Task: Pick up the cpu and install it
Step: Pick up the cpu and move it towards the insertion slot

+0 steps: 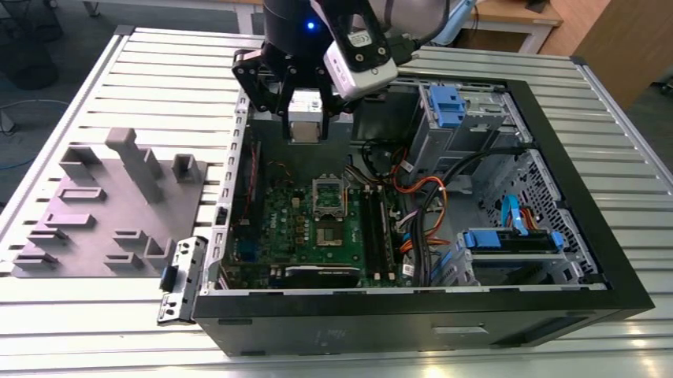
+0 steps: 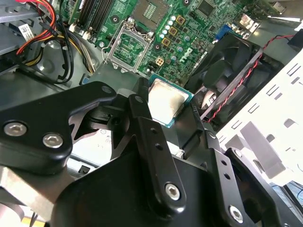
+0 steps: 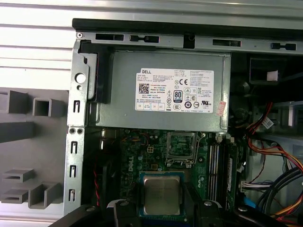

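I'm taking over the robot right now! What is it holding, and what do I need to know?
Gripper: shut on the cpu, holding it in the air over the open computer case.
Socket: on the motherboard, open and empty.
Done: cpu is picked up.
Left: cpu is not yet in the socket.

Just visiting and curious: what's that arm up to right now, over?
The gripper shut on the cpu. The cpu held above the motherboard, not yet in the socket. Socket frame open, nothing lying in it.
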Available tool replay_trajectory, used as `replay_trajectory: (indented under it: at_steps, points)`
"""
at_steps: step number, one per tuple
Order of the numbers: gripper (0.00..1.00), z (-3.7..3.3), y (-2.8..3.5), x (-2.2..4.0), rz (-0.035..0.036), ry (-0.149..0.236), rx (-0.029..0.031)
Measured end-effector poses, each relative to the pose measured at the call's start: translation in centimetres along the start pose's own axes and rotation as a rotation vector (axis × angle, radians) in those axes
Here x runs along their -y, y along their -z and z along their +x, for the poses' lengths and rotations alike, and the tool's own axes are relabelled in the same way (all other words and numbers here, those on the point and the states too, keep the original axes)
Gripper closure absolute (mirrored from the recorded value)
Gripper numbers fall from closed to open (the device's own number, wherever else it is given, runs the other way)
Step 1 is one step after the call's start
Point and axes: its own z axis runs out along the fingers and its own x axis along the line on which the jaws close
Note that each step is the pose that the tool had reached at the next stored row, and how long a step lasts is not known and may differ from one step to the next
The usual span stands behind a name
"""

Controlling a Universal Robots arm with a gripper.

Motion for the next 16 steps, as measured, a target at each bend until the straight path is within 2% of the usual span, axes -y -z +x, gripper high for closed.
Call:
replay_trajectory:
  at_steps: [8, 16]
  points:
    - [0.53, 0.00, -0.11, 0.00, -0.0003, 0.000, 0.0002]
    - [0.53, -0.12, -0.92, 0.20, -0.0001, 0.000, 0.0001]
